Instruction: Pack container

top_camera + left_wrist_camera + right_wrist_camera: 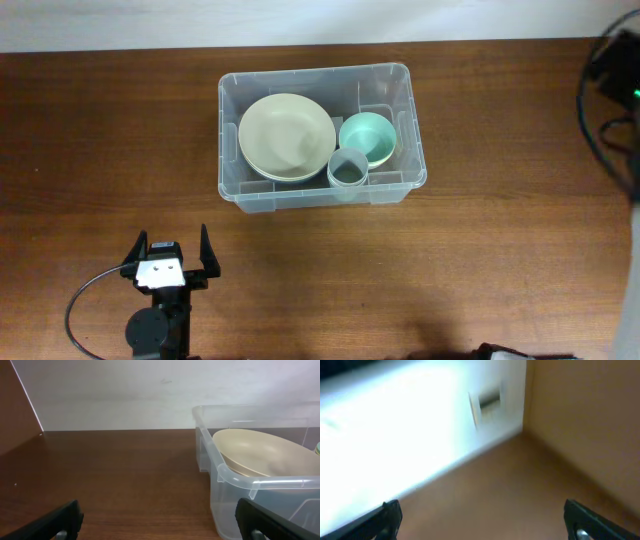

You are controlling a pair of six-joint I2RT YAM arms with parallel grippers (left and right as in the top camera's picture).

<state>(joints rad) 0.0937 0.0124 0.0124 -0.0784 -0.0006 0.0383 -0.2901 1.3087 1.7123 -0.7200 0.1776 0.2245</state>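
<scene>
1. The container [315, 71] sits upright on the wooden surface [480, 250], toward the far middle, with its long sides running left to right in the overhead view.
2. A wide cream bowl [287, 136] fills the left part of the container. In the left wrist view it lies at a slant.
3. A teal bowl [368, 136] lies in the right part. A small grey-green cup [348, 167] stands upright just in front of it, close to the container's near wall.
4. The left end effector [172, 245] is near the front of the surface, well apart from the container and to its front left, pointing toward the far side. Its fingers are spread wide and it is released, grasping nothing.
5. The right end effector [485, 527] is clear only in its own blurred wrist view. Its two fingers stand wide apart at the lower corners with nothing between them, so it is released. Beyond them are brown wood and a bright white wall [395, 435].
</scene>
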